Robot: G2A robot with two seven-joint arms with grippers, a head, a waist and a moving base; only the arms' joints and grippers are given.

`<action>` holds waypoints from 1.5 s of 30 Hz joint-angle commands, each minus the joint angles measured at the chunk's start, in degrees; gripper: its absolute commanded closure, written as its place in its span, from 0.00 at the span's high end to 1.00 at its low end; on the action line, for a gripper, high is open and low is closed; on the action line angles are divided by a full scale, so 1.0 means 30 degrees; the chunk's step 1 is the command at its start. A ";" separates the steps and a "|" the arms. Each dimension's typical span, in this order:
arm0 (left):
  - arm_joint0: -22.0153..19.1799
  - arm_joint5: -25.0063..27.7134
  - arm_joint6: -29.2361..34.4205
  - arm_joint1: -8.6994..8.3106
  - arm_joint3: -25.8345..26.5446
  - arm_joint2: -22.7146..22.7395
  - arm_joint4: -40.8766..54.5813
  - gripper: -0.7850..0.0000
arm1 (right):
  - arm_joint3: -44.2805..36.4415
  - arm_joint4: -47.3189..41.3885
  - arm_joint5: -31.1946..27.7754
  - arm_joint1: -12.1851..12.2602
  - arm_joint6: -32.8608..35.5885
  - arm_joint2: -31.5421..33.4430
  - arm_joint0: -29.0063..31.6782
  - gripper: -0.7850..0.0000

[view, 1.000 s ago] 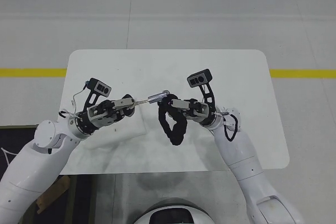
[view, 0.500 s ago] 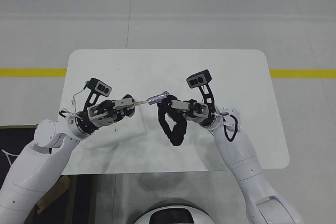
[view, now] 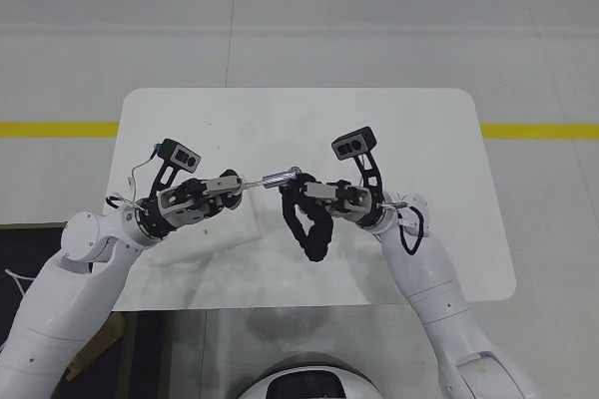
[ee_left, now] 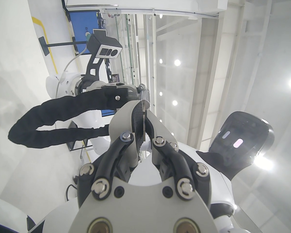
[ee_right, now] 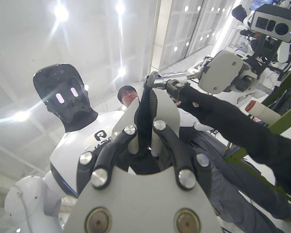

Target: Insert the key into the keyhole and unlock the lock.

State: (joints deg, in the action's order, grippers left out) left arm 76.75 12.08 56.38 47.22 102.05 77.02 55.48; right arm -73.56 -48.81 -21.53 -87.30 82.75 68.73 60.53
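- Key (view: 252,184) was up off the table (view: 399,130) in the top view, pinched in the left gripper (view: 235,185), jaws closed tight on it.
- Its tip met the silver end of the lock (view: 278,179), the two lined up between the arms. How deep it sat, I couldn't tell from up there.
- Right gripper (view: 301,187) had the other side, jaws clamped on the black cable loop (view: 309,234), which curved back toward the robot.
- Over to the left wrist view: the left gripper (ee_left: 143,109) had its jaws squeezed together on the flat blade of the key (ee_left: 144,127), no gap either side.
- The blade's tip touched the lock (ee_left: 144,94) just beyond the fingertips, and the black cable loop (ee_left: 63,103) swung out wide to one side.
- Right wrist view now: the right gripper (ee_right: 148,100) was closed hard on the black cable loop (ee_right: 232,117), fabric bunched between the jaws.
- Just past them sat the lock (ee_right: 172,76), its silver barrel pointing at the left gripper (ee_right: 201,74), which was a short way off its far end.
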 commanded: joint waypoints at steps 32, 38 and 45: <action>0.0087 -0.0748 0.1406 0.1413 0.0354 0.1332 -0.2367 0.00 | -0.0458 0.1061 0.0421 0.0247 0.0422 0.0405 0.0289 0.00; -0.0070 -0.0867 0.1768 0.1639 0.0234 0.1402 -0.2665 0.00 | -0.0521 0.1194 0.0496 0.0307 0.0497 0.0433 0.0358 0.00; -0.0150 -0.0721 0.3154 0.1730 0.0224 0.1644 -0.3207 0.00 | -0.0188 0.0417 0.0314 0.0301 0.0134 0.0707 0.0428 0.00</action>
State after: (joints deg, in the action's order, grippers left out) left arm 76.29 9.93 66.50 52.42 102.74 81.96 45.84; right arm -74.09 -47.64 -20.61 -86.39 83.12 70.88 61.82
